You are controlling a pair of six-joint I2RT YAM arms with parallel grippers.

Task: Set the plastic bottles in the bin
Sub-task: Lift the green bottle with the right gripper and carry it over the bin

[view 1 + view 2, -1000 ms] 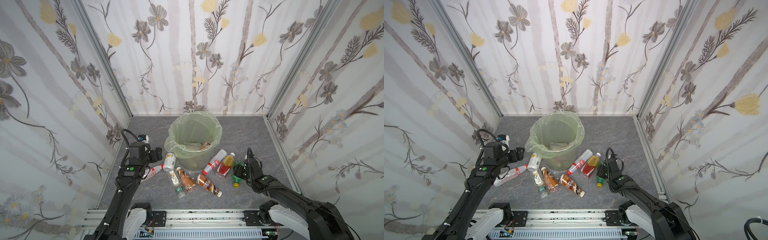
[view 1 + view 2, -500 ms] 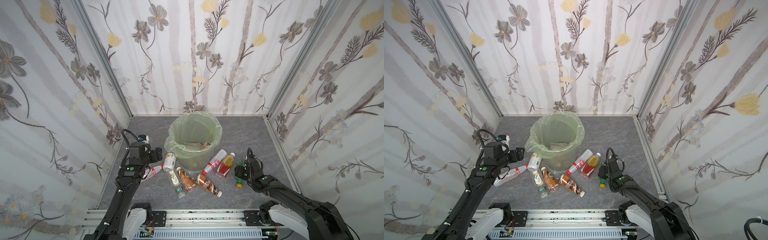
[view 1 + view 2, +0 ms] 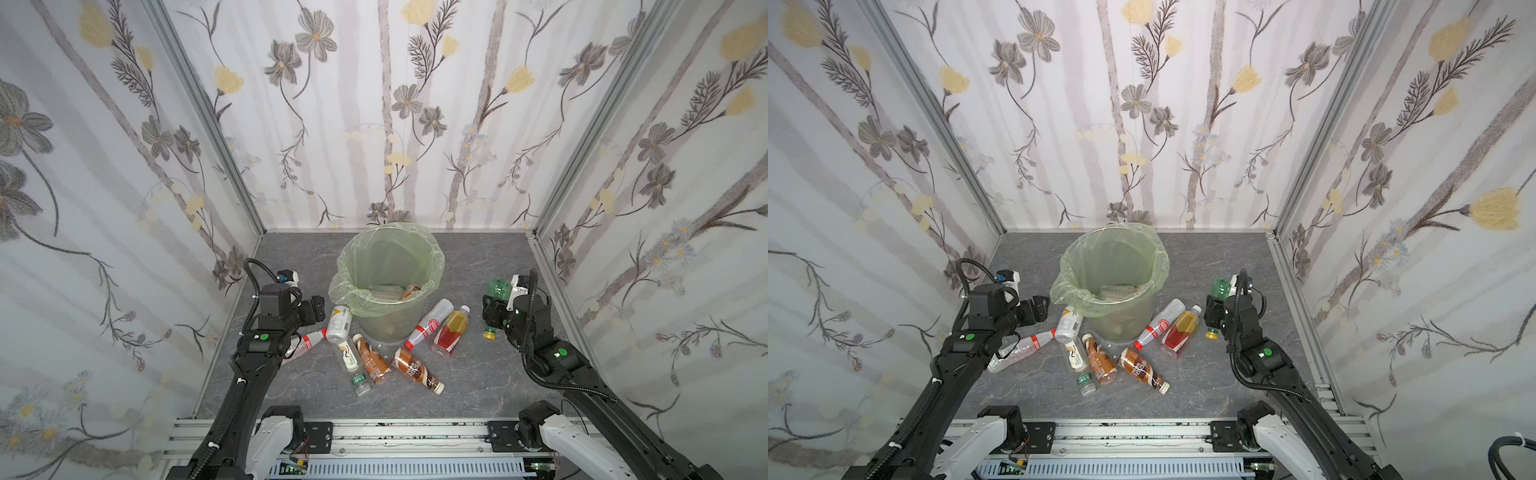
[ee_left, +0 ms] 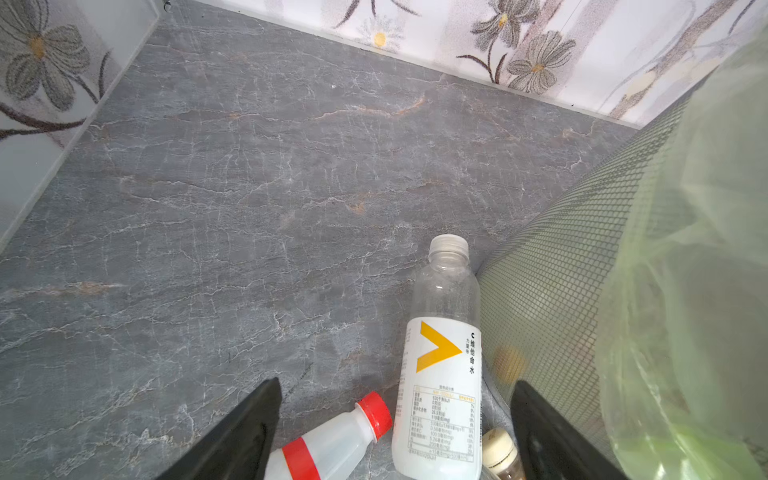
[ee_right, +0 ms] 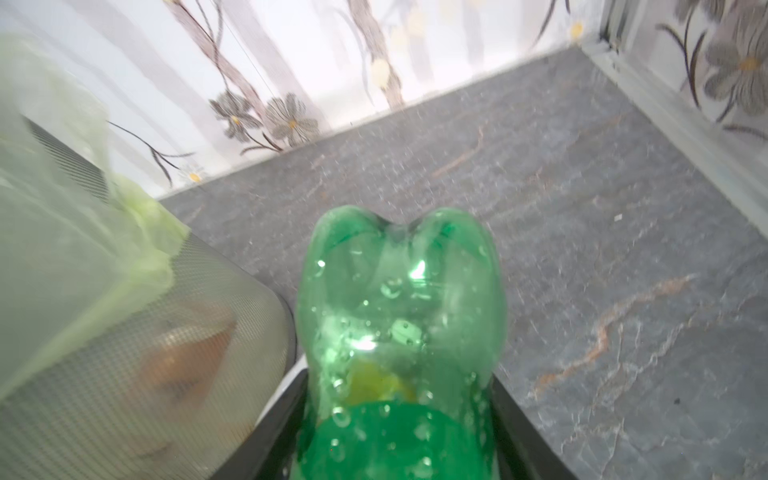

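The green bottle (image 5: 399, 311) looks light, thin-walled and slick, so it probably dents under a hard squeeze. Mid-body by the label seems the firmest hold. The right pincer (image 5: 395, 395) pinches it there, beside the bin (image 3: 436, 257), base tipped up. A second ago it lay flat between wider jaws. The left pincer (image 4: 395, 381) hangs spread over a white bottle (image 4: 440, 365), unmoved.

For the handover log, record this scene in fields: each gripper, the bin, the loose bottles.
bin: round wire-mesh bin with pale-green bag liner, upright, a brown-label bottle inside
left gripper: open, empty, near the white plastic bottle with a yellow chevron label
right gripper: shut on the green plastic soda bottle, beside the bin
loose: seven plastic bottles lying around the bin's base, white one included
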